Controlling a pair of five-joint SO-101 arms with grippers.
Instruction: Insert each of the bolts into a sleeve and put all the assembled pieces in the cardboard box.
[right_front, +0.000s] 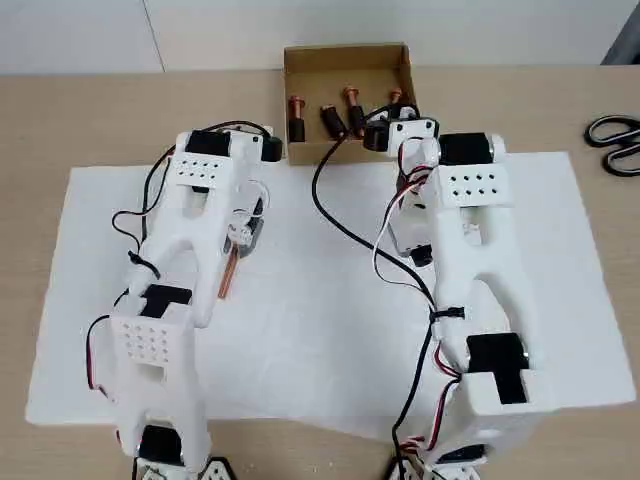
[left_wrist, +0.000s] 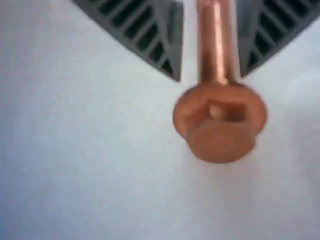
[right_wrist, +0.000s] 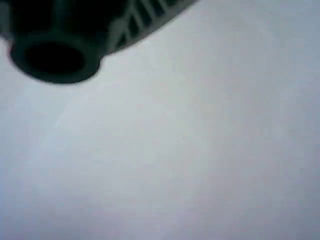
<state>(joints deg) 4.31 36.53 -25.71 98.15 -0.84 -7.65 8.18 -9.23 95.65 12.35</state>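
Observation:
My left gripper is shut on the shank of a copper bolt, which hangs down over the white sheet. In the left wrist view the bolt's flanged head sticks out below the two dark fingers. My right gripper hovers over the sheet's middle right and holds a black sleeve, whose open end shows beside a ribbed finger. The cardboard box stands at the far edge between the arms, with several bolt-in-sleeve pieces inside.
Black scissors lie on the wooden table at the far right. The right arm's black cable loops across the sheet between the two arms. Open sheet lies between and in front of the grippers.

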